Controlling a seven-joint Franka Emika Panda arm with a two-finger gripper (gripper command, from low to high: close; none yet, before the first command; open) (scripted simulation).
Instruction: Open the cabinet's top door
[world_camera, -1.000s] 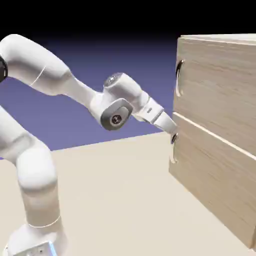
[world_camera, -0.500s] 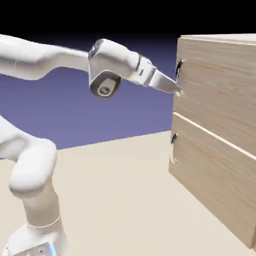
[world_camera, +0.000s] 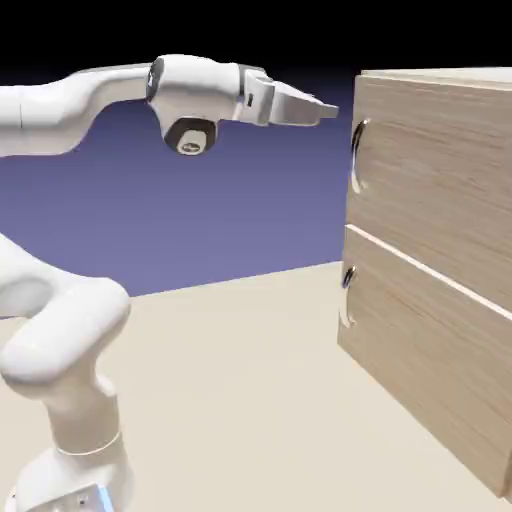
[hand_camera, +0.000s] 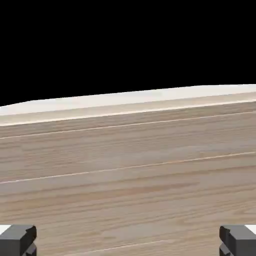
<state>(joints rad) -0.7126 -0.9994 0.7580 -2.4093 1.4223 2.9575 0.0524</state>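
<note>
Two spread fingertips (hand_camera: 128, 241) sit upper centre, apart from the top door's handle (world_camera: 357, 157); the hand has backed away, lowering next.

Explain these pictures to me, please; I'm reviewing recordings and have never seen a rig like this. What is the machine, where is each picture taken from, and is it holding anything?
The machine is a white robot arm in a simulation. One picture comes from a fixed camera outside it; the other from a camera on its hand, looking along the two fingers, whose grey tips show at the bottom edge.

On the pale table stands a wooden cabinet. Its top door and lower door each have a curved silver handle, and both look closed.

The fingers are wide apart with nothing between them, short of the cabinet.
</note>
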